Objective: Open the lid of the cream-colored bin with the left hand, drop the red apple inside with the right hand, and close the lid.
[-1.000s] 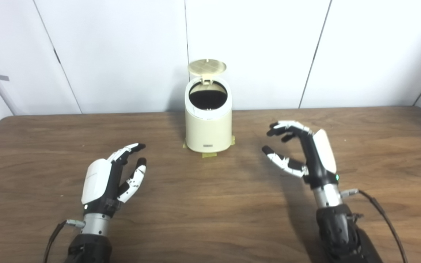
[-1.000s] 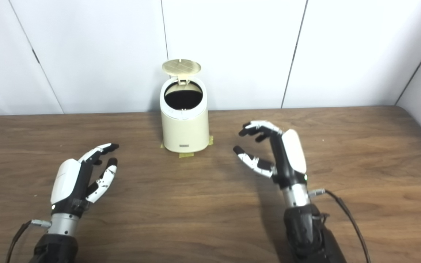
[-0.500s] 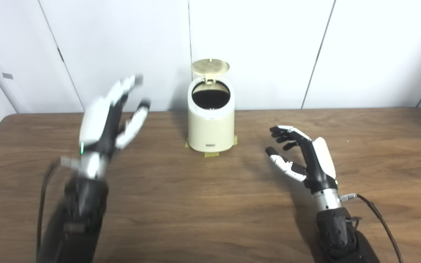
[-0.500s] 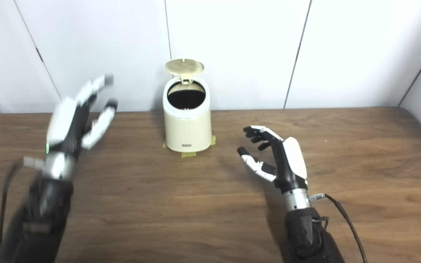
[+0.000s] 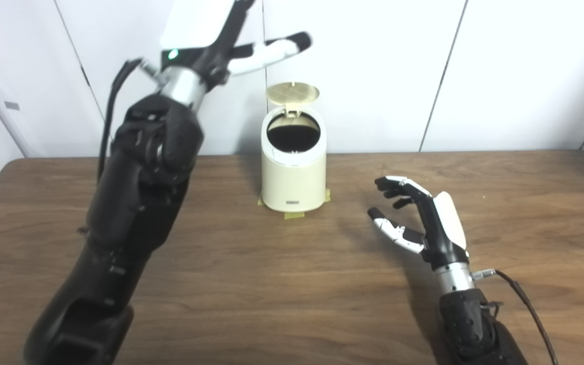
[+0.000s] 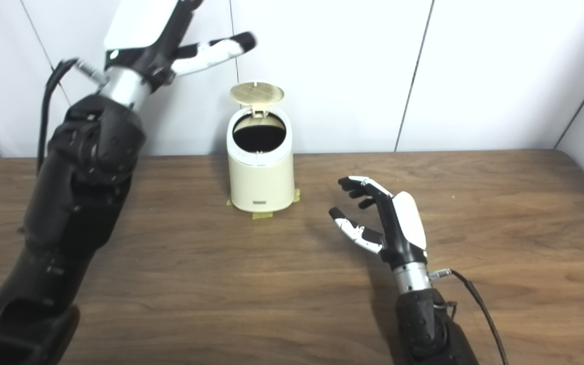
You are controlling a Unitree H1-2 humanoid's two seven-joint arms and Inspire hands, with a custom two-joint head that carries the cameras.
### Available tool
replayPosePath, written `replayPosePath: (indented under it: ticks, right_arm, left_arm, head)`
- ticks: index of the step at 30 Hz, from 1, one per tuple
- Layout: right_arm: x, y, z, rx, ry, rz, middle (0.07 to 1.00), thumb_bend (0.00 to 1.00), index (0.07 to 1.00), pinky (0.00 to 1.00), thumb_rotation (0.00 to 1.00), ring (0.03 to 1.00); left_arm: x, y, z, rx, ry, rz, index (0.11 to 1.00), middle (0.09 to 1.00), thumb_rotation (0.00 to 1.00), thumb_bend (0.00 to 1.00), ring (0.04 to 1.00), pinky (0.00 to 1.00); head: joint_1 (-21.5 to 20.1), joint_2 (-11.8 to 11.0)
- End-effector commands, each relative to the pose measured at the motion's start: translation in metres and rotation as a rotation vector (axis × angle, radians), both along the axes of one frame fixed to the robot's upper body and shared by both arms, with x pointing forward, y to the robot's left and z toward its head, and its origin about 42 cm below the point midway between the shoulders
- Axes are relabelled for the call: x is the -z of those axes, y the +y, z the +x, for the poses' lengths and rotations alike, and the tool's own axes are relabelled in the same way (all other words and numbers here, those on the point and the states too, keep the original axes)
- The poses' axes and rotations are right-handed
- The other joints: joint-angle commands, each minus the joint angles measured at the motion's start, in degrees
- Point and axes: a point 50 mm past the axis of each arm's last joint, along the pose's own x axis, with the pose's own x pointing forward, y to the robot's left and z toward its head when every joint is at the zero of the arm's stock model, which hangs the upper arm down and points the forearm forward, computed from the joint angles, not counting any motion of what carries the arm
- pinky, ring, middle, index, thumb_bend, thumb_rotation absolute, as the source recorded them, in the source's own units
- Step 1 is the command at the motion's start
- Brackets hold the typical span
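Note:
The cream-colored bin [image 5: 293,175] stands at the back middle of the table, on tape strips. Its round lid [image 5: 292,93] is flipped up at the rear and the dark mouth is open. My left hand [image 5: 211,25] is raised high, up and to the left of the lid, partly cut off by the top edge; its fingers are apart and it holds nothing. My right hand [image 5: 421,220] is open and empty, low over the table to the right of the bin. No red apple is in view.
The brown wooden table [image 5: 282,284] ends against white wall panels [image 5: 373,71] just behind the bin. My raised left arm [image 5: 135,192] crosses the left part of the view. A cable [image 5: 525,299] runs from my right wrist.
My left arm has swung up from the table to above and left of the bin's lid. My right hand has settled slightly lower. The lid stays up. The camera shifted a little.

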Motion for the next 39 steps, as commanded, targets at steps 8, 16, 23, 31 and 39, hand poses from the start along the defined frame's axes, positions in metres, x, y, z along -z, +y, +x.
replayPosePath:
  ticks: [8, 16, 23, 31, 39]
  right_arm:
    - [-0.002, 0.005, 0.001, -0.020, -0.021, -0.013, 0.685, 0.23, 0.697, 0.53, 0.40, 0.651]
    - [-0.002, 0.008, 0.000, -0.020, -0.003, -0.019, 0.682, 0.23, 0.695, 0.53, 0.41, 0.646]
    - [-0.002, 0.008, 0.000, -0.021, 0.012, -0.026, 0.688, 0.23, 0.696, 0.53, 0.44, 0.650]
    - [-0.001, 0.010, -0.001, -0.028, 0.018, -0.027, 0.698, 0.23, 0.694, 0.55, 0.42, 0.665]
    - [0.000, 0.012, -0.001, -0.029, 0.027, -0.029, 0.700, 0.23, 0.693, 0.56, 0.44, 0.671]
  left_arm:
    - [-0.014, -0.029, 0.030, -0.064, -0.047, 0.198, 0.883, 0.908, 1.00, 0.86, 1.000, 1.00]
    - [0.010, -0.029, 0.049, -0.133, 0.016, 0.280, 0.853, 0.877, 1.00, 0.91, 0.993, 1.00]
    - [0.023, -0.025, 0.055, -0.175, 0.047, 0.306, 0.839, 0.857, 1.00, 0.95, 0.981, 1.00]
    - [0.032, -0.023, 0.059, -0.183, 0.084, 0.317, 0.858, 0.871, 1.00, 0.95, 0.995, 1.00]
    - [0.038, -0.024, 0.056, -0.169, 0.086, 0.341, 0.871, 0.890, 1.00, 0.93, 1.000, 1.00]
  head:
    - [0.01, -0.24]
    - [-0.22, -0.40]
    - [-0.24, -0.60]
    - [-0.50, -1.16]
    - [-0.87, -1.33]
